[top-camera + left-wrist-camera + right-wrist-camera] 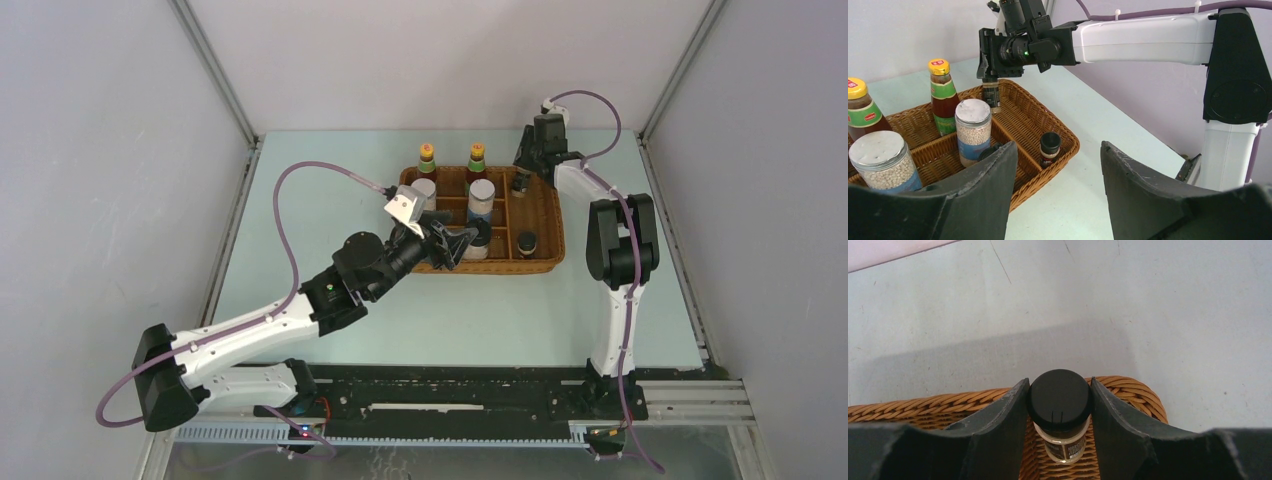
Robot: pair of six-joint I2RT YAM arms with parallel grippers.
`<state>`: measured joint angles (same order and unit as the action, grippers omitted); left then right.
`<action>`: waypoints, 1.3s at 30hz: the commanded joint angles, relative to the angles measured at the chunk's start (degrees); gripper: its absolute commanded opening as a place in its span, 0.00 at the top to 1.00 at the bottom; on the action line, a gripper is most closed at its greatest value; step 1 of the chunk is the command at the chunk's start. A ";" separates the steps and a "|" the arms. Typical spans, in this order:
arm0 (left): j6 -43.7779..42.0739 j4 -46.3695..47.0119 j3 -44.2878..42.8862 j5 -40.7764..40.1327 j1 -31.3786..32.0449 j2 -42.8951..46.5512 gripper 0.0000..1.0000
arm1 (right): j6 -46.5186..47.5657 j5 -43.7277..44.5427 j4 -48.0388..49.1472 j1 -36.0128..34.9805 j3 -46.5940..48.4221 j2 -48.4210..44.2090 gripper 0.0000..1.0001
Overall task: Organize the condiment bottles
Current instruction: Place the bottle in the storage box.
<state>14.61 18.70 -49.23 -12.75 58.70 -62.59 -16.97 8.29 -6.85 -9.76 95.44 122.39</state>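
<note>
- Fingers of the right gripper press on both sides of a cap, so it is closed around the black-capped bottle, which stands upright between them.
- That bottle hangs in the far end of the right compartment of the wicker tray, just inside its rim. I cannot tell whether its base touches the weave.
- Beyond the tray on that side lies the bare table, running to its far right corner.
- The left gripper is spread wide and holds nothing. It hovers at the tray's near left side, pointing across it toward the right arm.
- Nearest to it, a white-bodied bottle with a dark cap stands in the tray, partly hidden behind one finger.
- The tiny dark bottle stands alone at the near end of the right compartment, apart from both grippers.
- The shakers stand in the middle compartments, and the sauce bottles in the row along the tray's far side.
- The tray itself lies toward the table's far edge, about midway between the side edges.
- By my reckoning the task is close to done: no bottle shows on the bare table, and seven can be made out in the tray.
- What seems left is to release the held bottle. An eighth bottle, if there is one, may be hidden by the left arm.
</note>
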 commanded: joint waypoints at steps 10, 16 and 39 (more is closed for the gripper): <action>1.89 1.85 -0.74 1.44 -0.25 0.76 0.34 | 0.18 0.12 1.31 0.36 -0.44 -3.05 0.52; 2.58 1.86 -0.21 1.50 -0.25 1.38 0.34 | 0.71 0.75 1.60 -0.23 -1.96 -4.89 0.54; 3.63 0.90 1.36 1.69 0.01 3.80 0.34 | 2.16 3.30 1.77 -2.88 -4.80 -9.22 0.52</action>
<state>17.19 18.72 -49.23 -11.57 58.70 -60.97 -15.70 10.22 -6.44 -11.88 90.98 117.64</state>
